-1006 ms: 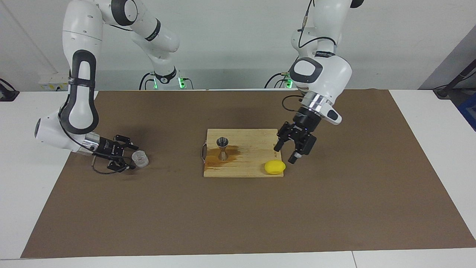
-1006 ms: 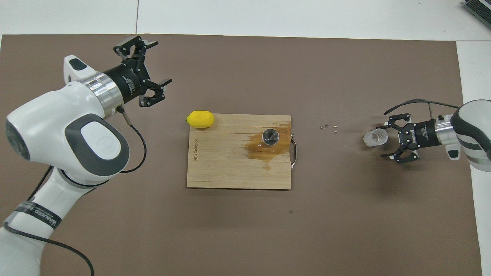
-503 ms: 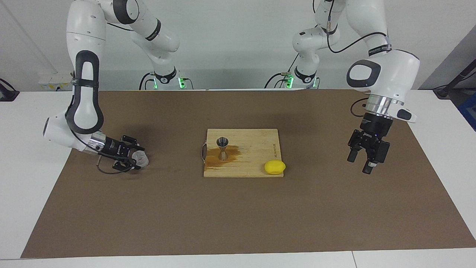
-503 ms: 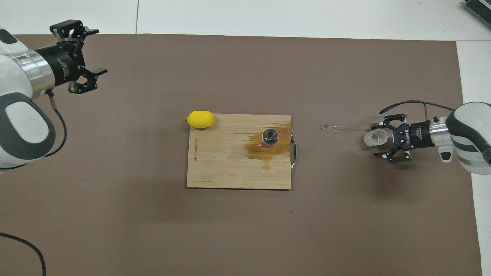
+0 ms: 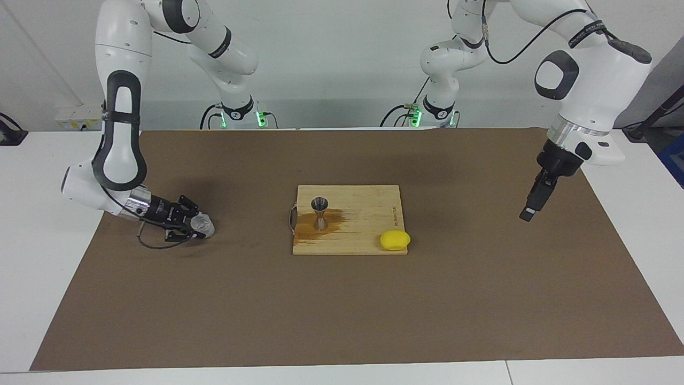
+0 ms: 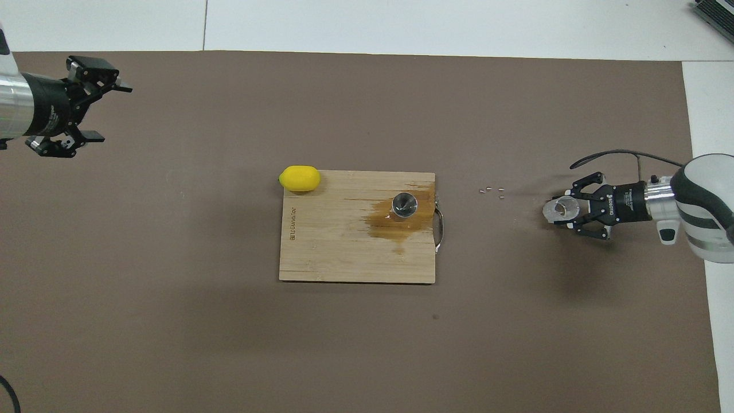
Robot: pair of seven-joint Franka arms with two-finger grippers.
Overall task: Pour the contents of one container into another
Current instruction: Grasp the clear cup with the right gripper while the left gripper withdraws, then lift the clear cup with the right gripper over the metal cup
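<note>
The clear cup [image 5: 204, 226] [image 6: 554, 211] sits low on the brown mat at the right arm's end of the table. My right gripper [image 5: 199, 224] [image 6: 565, 211] slants down toward the mat and is shut on the cup from the side. The steel jigger [image 5: 320, 213] [image 6: 404, 205] stands upright on the wooden cutting board [image 5: 368, 206] [image 6: 332, 246] in a brown wet stain [image 6: 393, 228]. My left gripper [image 5: 528, 213] [image 6: 108, 113] hangs open and holds nothing, in the air over the mat at the left arm's end, well away from the board.
A yellow lemon [image 5: 395, 240] [image 6: 299, 178] lies at the board's corner toward the left arm's end. A few tiny bits [image 6: 492, 190] lie on the mat between the board and the cup. The brown mat [image 5: 342, 310] covers most of the white table.
My right gripper closed on the clear cup. The left arm swung from beside the lemon out to its own end of the table and rose.
</note>
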